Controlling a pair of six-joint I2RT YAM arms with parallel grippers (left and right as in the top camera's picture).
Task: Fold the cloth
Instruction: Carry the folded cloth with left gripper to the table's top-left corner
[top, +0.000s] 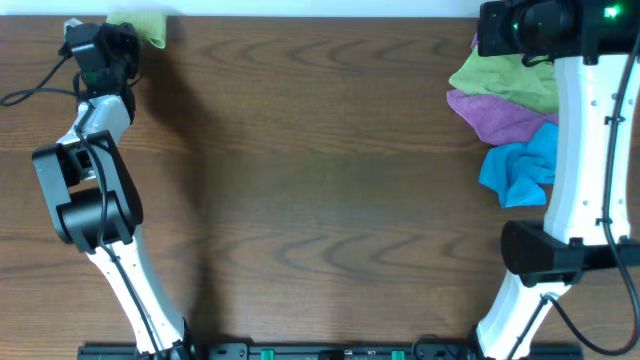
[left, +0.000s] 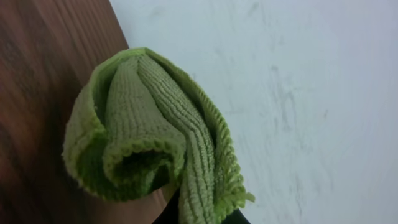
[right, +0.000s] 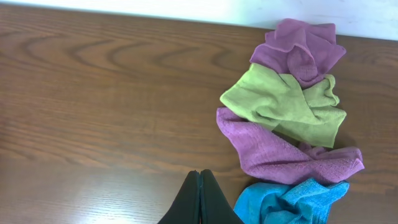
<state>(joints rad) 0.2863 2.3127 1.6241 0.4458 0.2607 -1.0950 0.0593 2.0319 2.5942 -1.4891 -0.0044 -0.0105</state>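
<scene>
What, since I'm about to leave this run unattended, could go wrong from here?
First, the green cloth is bunched in the left end effector right at the table edge; released there, it might slip off. Second, it is rolled rather than flat, so a fold made now would likely trap creases. Third, the right end effector, shut, hangs beside a pile of overlapping cloths; a grab there could drag several at once.

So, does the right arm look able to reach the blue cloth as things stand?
Probably yes: the blue cloth lies uncovered just beside the shut, empty right claw, with only a purple cloth touching its edge.
</scene>
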